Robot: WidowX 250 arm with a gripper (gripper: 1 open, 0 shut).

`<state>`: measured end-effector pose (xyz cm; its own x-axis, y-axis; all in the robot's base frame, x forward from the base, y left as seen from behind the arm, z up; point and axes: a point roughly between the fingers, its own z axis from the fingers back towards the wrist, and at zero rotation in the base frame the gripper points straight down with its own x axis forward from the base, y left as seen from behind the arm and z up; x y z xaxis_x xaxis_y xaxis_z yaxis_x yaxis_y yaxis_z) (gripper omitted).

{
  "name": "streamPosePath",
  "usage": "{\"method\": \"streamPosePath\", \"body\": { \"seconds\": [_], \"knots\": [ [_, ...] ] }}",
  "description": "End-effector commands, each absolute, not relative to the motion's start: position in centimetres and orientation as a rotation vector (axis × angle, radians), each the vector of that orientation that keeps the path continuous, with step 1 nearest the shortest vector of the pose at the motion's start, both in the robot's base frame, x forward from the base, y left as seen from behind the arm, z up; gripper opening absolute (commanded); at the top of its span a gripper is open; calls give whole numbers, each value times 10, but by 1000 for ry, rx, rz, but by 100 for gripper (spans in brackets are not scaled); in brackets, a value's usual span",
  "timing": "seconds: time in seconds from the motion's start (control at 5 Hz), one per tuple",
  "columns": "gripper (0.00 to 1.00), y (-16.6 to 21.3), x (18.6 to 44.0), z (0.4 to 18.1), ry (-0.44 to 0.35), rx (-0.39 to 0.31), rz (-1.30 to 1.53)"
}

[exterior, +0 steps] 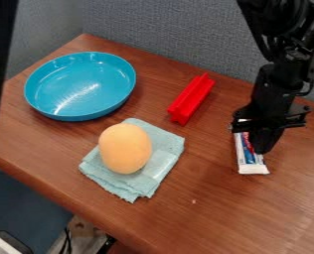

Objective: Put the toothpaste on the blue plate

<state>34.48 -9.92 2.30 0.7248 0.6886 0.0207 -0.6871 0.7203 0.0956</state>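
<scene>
The toothpaste (254,159), a small flat white tube with red and blue print, lies on the wooden table at the right, pointing roughly toward the front edge. My gripper (259,137) comes down from above, and its dark fingers are pinched together on the tube's far end. The tube still rests on the table. The blue plate (80,84), a large round turquoise dish with a raised rim, sits at the far left with nothing in it, well apart from the gripper.
A red rectangular block (192,97) lies between the plate and the gripper. An orange egg-shaped object (125,147) rests on a pale teal cloth (157,167) near the front. The table's front edge runs diagonally below the cloth.
</scene>
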Motion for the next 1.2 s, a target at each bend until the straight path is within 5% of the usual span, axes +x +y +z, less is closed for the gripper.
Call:
{"method": "streamPosePath", "body": {
  "seconds": [0.0,0.6,1.0],
  "knots": [
    [0,-85,347,50,-30,76,763],
    [0,-73,344,74,-26,68,747],
    [0,-39,344,116,-29,4,792]
  ]
}}
